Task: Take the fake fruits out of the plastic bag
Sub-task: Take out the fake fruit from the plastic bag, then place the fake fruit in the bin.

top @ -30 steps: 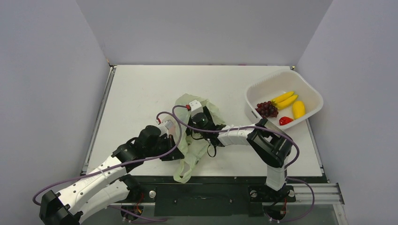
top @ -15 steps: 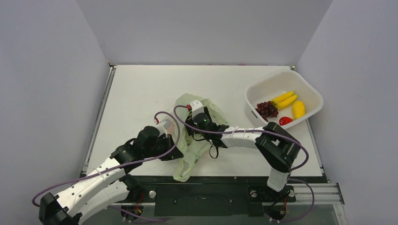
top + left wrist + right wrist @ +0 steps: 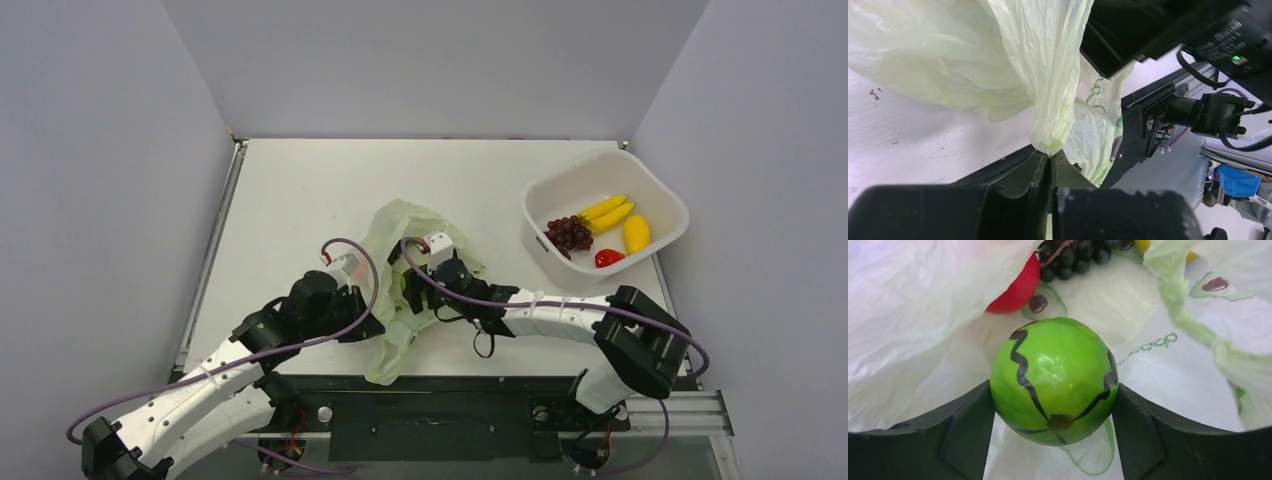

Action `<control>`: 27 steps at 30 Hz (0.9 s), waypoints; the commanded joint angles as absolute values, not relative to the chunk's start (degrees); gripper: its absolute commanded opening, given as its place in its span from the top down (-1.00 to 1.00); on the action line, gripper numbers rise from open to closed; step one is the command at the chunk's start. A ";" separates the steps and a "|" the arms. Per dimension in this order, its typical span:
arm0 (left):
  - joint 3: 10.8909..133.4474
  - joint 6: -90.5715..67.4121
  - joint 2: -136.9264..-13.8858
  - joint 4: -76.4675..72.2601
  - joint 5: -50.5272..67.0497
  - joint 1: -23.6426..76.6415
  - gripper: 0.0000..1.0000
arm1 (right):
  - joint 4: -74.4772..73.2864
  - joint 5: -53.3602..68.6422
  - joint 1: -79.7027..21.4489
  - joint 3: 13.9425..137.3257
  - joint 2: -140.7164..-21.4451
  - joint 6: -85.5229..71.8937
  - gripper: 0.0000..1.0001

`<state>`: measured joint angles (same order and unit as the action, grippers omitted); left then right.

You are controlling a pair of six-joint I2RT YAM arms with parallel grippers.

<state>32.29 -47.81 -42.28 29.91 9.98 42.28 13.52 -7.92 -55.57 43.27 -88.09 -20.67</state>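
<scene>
Greenish see-through carrier bag (image 3: 396,222), thin crinkly plastic with printed spots, lies mid-way across the white table (image 3: 300,190), and both arms are working it. Left gripper (image 3: 1050,161) has its fingers pinched flat together on a bunched fold of the bag, so the film hangs up off the table from that point

Right gripper (image 3: 1054,397) is reached inside the bag. Its own camera shows the two black fingers (image 3: 965,427) pressed against either side of a round glossy green toy fruit (image 3: 1053,362) with wavy dark stripes, kind of a mini watermelon. The jaws stand fairly wide, but only because the ball fills them. It's lifted off the bag's floor

Deeper in, a small red plastic fruit (image 3: 1018,290) sits half under a fold with a dark grape bunch (image 3: 1073,255) right beside it. Well off to the right, the white rectangular plastic basket (image 3: 600,157) has yellow bananas (image 3: 607,212) and a few other toy pieces in it

So I'd say the grab is made and pulling out comes next. That ball looks slick, so it wants a slow straight withdrawal through the mouth without snagging film, with the left pinch holding firm. The red one would be the next target
</scene>
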 commanded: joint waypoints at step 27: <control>30.47 -48.96 -42.36 25.95 10.67 41.83 1.00 | -9.29 -40.34 -26.35 43.11 -50.09 -37.82 1.00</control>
